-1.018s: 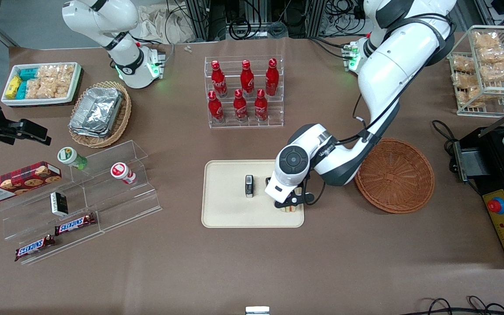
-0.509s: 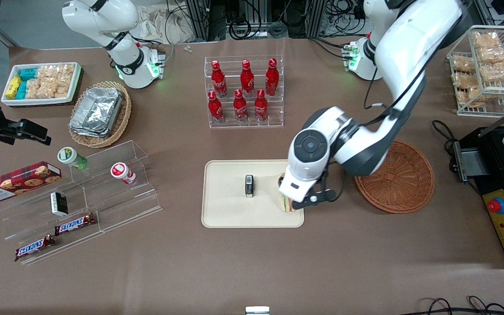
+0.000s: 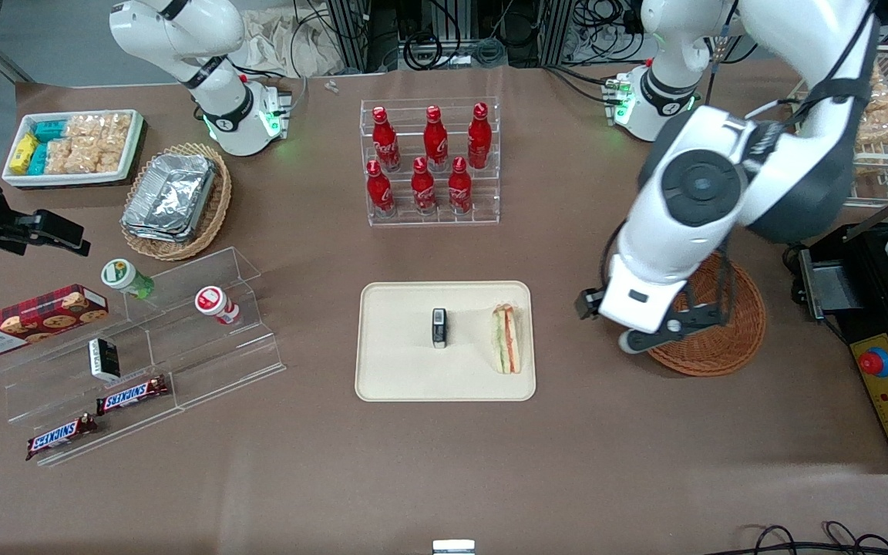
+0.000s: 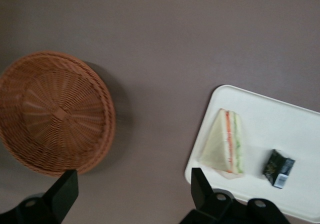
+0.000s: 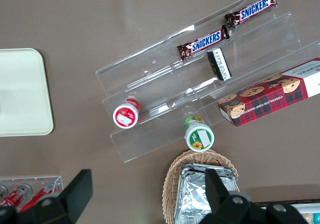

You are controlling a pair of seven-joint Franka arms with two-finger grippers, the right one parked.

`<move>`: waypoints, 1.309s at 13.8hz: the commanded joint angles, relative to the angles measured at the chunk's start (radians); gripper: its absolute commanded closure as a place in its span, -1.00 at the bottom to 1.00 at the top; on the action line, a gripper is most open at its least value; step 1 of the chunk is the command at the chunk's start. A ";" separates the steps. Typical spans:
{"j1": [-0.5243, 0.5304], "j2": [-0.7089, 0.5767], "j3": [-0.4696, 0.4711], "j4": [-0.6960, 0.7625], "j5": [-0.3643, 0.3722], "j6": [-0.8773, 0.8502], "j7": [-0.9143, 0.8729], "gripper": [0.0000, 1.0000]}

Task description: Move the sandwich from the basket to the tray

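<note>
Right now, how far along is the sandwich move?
Done: the sandwich lies on the cream tray beside a small dark packet, and the reddish-brown wicker basket holds nothing. In hand: nothing; the left gripper hangs open above the table between basket and tray. Left: nothing visible.

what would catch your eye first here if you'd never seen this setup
The sandwich lying on the tray, near its edge toward the basket, beside a small dark packet. Next, the gripper, open and empty, raised over the basket's rim. Then the rack of red bottles, farther from the camera.
</note>
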 commanded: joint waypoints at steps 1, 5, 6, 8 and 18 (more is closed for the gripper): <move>-0.015 -0.193 0.146 -0.211 -0.115 0.094 0.183 -1.00; -0.023 -0.362 0.324 -0.408 -0.198 0.157 0.501 -1.00; -0.023 -0.380 0.356 -0.426 -0.198 0.155 0.561 -1.00; -0.023 -0.416 0.427 -0.478 -0.198 0.160 0.700 -1.00; -0.020 -0.377 0.521 -0.379 -0.192 0.086 0.985 -1.00</move>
